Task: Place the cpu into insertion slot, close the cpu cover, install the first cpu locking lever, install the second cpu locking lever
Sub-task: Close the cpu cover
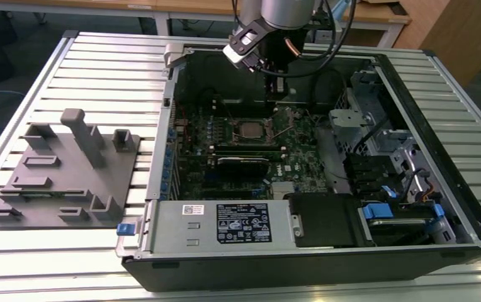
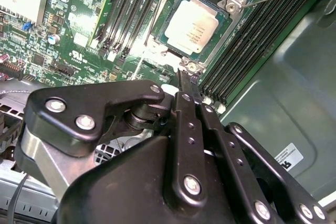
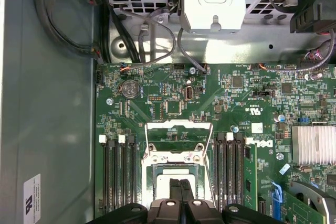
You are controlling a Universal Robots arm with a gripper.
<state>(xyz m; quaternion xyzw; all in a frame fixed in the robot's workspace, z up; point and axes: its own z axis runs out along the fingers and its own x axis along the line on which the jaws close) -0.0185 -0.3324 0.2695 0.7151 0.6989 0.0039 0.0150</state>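
With its fingers pressed together on nothing, the tool [image 2: 185, 82] hovered just beside the insertion slot [image 2: 232, 23], where the cpu [image 2: 195, 24] lay seated, at about seven o'clock from the tool in the exterior view, with the cpu cover [image 3: 179, 125] standing open.

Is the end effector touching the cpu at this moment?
Apart. In the second wrist view the end effector, tips shut, lies short of the cpu, with the insertion slot's metal rim showing between them.
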